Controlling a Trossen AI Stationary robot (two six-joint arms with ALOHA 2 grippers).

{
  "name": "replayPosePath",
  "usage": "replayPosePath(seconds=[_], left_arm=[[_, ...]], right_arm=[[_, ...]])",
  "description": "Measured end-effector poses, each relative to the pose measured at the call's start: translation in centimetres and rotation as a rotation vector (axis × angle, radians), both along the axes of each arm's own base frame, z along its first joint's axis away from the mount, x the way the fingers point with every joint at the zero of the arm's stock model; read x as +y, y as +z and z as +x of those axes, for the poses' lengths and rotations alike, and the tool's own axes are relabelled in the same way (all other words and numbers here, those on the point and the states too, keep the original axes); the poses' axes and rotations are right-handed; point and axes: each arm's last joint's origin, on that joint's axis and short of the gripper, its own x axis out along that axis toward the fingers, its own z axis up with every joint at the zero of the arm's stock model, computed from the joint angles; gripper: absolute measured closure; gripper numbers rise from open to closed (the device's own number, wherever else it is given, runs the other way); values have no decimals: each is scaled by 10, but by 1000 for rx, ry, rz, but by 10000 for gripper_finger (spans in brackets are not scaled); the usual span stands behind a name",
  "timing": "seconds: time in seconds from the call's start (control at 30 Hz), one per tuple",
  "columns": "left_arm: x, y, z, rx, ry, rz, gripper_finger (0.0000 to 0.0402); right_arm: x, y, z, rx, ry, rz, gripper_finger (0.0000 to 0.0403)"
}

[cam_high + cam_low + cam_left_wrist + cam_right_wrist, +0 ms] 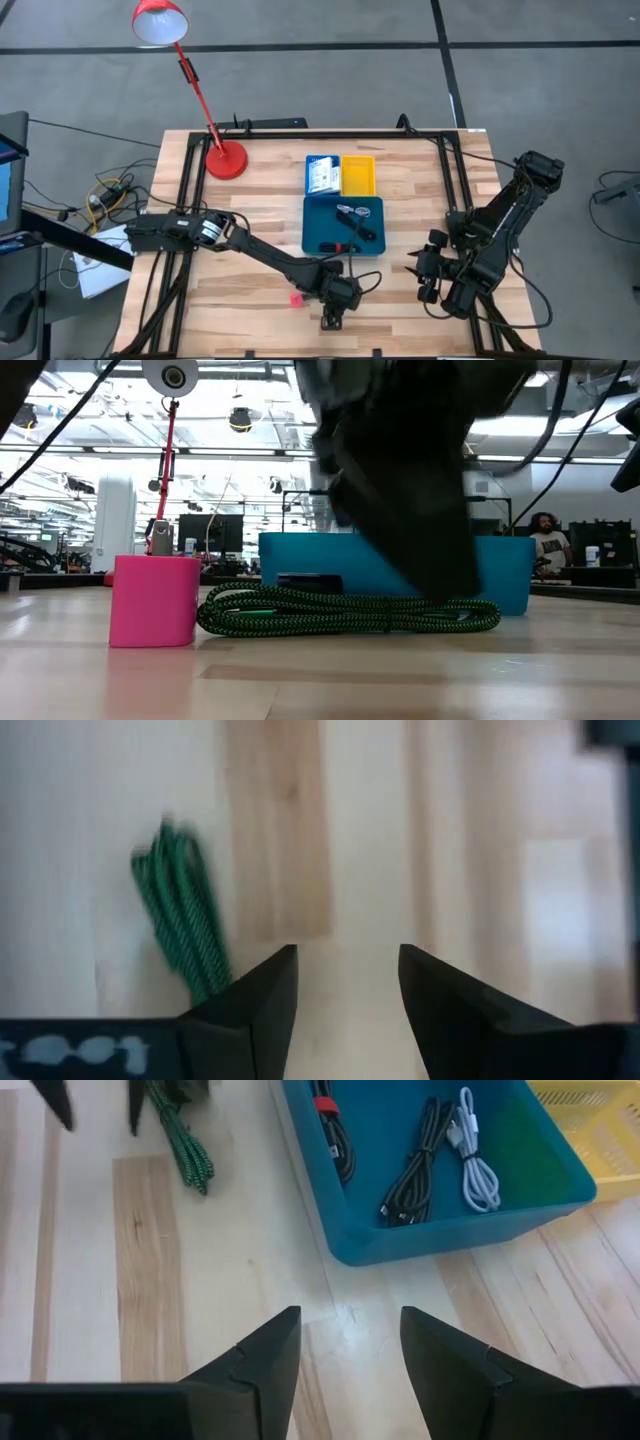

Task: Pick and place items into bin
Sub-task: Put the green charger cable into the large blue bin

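A coiled green-and-black braided cable (350,610) lies flat on the wood in front of the large teal tray (500,575). A pink block (155,600) stands on the table to the cable's left. My left gripper (347,982) is open and hangs low over the table beside the cable (180,915), which lies outside its fingers. In the low view the left gripper (400,480) is in front of the cable. The teal tray (310,225) holds several cables (440,1150). My right gripper (347,1350) is open above bare wood near the tray's near right corner.
Behind the teal tray sit the small blue tray (308,178), which holds a white packet (321,177), and the yellow tray (358,176). A red desk lamp's base (225,160) stands at the far left. The pink block (296,298) is left of my left gripper (345,292).
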Motion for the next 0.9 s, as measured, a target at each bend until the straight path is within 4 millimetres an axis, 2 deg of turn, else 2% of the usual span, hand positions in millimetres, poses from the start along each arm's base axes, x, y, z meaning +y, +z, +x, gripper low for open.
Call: replayPosePath(seconds=[0.23,0.9], left_arm=[[-3,16,-1,-31,6,135,239],[30,4,0,117,134,161,239]], right_arm=[[0,0,0,4,2,-6,239],[0,0,0,9,14,-16,236]])
